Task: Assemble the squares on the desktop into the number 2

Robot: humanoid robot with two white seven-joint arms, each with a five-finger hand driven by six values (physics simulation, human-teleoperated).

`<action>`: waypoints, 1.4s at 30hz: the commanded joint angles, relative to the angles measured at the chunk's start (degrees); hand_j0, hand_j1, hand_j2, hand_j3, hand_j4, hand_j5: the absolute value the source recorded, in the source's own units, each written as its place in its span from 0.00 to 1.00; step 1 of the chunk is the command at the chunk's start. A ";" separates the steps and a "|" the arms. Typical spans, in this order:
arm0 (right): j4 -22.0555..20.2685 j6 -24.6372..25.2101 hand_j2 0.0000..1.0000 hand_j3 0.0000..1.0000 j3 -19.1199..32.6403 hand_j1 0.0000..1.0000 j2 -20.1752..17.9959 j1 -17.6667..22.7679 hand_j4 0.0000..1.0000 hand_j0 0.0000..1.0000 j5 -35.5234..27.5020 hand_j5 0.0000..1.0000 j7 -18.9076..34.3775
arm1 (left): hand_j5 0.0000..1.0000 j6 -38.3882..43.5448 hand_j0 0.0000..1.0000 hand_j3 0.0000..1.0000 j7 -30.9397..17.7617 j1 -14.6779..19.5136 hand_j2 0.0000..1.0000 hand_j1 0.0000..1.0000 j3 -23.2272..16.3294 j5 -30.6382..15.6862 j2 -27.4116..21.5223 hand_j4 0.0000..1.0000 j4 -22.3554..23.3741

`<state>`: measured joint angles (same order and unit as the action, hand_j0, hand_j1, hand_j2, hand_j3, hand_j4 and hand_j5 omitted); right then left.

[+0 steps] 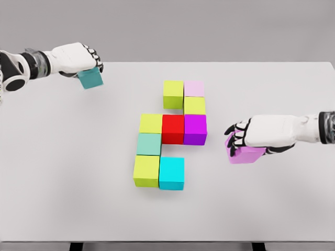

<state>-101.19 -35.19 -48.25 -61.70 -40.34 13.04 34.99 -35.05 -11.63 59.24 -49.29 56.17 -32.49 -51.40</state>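
Here, nine cubes sit grouped at the middle of the white bench (63,172), touching one another face to face. At the top, a yellow-green cube (173,93) stands beside a pale pink cube (194,88), with a second yellow-green cube (194,105) directly below the pink one. The middle row reads, from left, yellow-green cube (151,123), red cube (172,128), purple cube (194,129). Below the row's left end come a mint-green cube (149,144), then another yellow-green cube (146,170), with a cyan cube (171,173) beside it at the bottom.

The left robot hand (84,58) is at the far left corner of the bench, well apart from the group, its fingers curled over a teal cube (91,78); whether that cube rests on the bench or is lifted cannot be told. The right robot hand (246,137) lies to the right of the group, near the purple cube but not touching it, fingers closed over the top of a violet-pink cube (246,156) that is held above the bench.

Bare bench surface separates both robot hands from the group. No cube carries any legible label, mark or writing.
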 commanded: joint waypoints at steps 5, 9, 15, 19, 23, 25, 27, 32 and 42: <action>-0.06 0.19 0.69 0.69 -0.26 0.69 1.94 1.93 0.69 0.69 -1.79 0.69 0.01 | 0.66 0.05 0.66 0.66 0.03 0.97 0.66 0.66 0.07 -0.18 3.31 0.66 0.17; -0.06 0.19 0.69 0.69 -0.44 0.69 3.34 2.72 0.69 0.69 -1.88 0.69 0.01 | 0.66 0.05 0.66 0.66 -0.06 1.67 0.66 0.66 0.07 -0.18 5.51 0.66 0.16; -0.06 0.19 0.70 0.70 -0.53 0.70 4.84 3.78 0.70 0.70 -1.79 0.70 0.01 | 0.66 0.05 0.66 0.66 -0.06 1.93 0.66 0.66 -1.16 -0.54 6.13 0.66 -1.41; -0.06 0.19 0.98 0.98 -0.53 0.98 5.02 3.52 0.98 0.98 -1.79 0.98 0.01 | 0.66 0.05 0.66 0.66 -0.06 1.67 0.66 0.66 -1.33 -0.89 6.13 0.66 -2.12; -0.06 0.19 0.99 0.99 -0.53 0.99 5.02 3.52 0.99 0.99 -1.79 0.99 0.01 | 0.67 0.05 0.67 0.67 -0.06 1.41 0.67 0.67 -1.51 -0.98 6.13 0.67 -3.70; -0.06 0.19 0.99 0.99 -0.44 0.99 4.93 3.43 0.99 0.99 -1.79 0.99 0.01 | 0.67 0.05 0.67 0.67 -0.06 1.23 0.67 0.67 -1.42 -1.06 5.86 0.67 -4.14; -0.06 0.19 1.00 1.00 -0.26 1.00 4.75 3.34 1.00 1.00 -1.79 1.00 0.01 | 0.67 0.05 0.67 0.67 -0.06 1.06 0.67 0.67 -1.42 -1.06 5.16 0.67 -5.63; 0.03 0.19 1.00 1.00 5.18 1.00 -2.89 3.43 1.00 1.00 -8.55 1.00 0.01 | 0.67 0.05 0.67 0.67 -0.06 -0.26 0.67 0.67 -1.51 -1.06 2.70 0.67 -10.38; 3.81 0.19 1.00 1.00 11.08 1.00 -12.12 4.57 1.00 1.00 -6.37 1.00 0.01 | 0.68 0.05 0.68 0.68 -0.06 -1.14 0.68 0.68 -2.39 -1.06 2.79 0.68 -12.67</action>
<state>-98.63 -35.14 -37.49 -72.79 -35.43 5.22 35.02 -35.06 -11.70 58.10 -51.67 55.31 -29.72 -63.84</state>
